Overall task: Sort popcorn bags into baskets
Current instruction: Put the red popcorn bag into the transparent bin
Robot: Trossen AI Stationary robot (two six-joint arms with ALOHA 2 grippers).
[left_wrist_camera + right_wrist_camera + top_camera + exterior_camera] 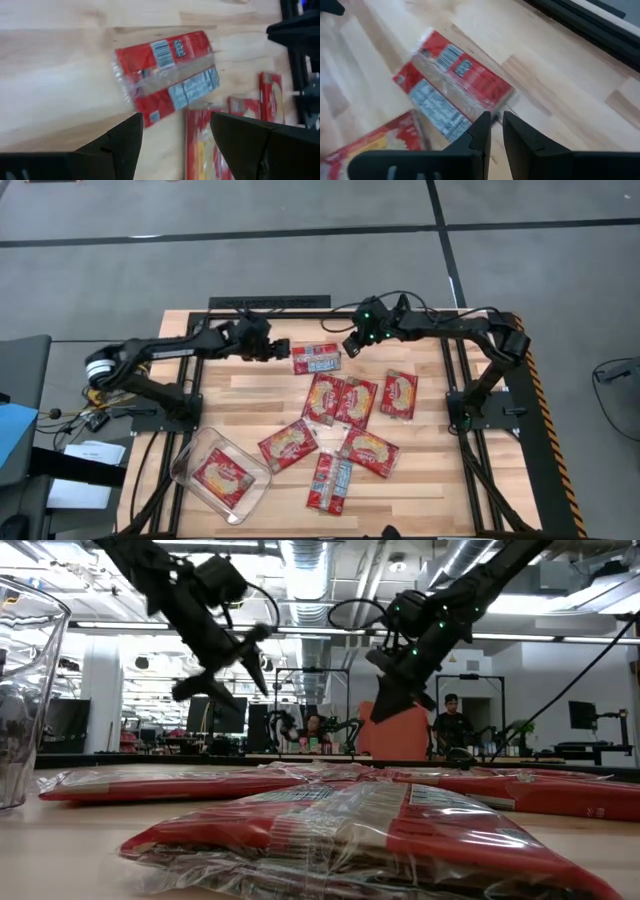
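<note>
We record one popcorn bag inside the clear tub (190, 476) at front left, the left gripper (276, 350) held open beside a label-up packet (316, 359) — the right gripper (349, 346) nearly closed, empty, just beyond it.

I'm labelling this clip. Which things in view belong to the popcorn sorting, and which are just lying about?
Part of the job:
- popcorn bags loose on the table
- label-up bag between both claws
- clear tub, one bag inside
- left claw, open
- right claw

Just about:
- papers beside the table
- people in the room behind
</note>
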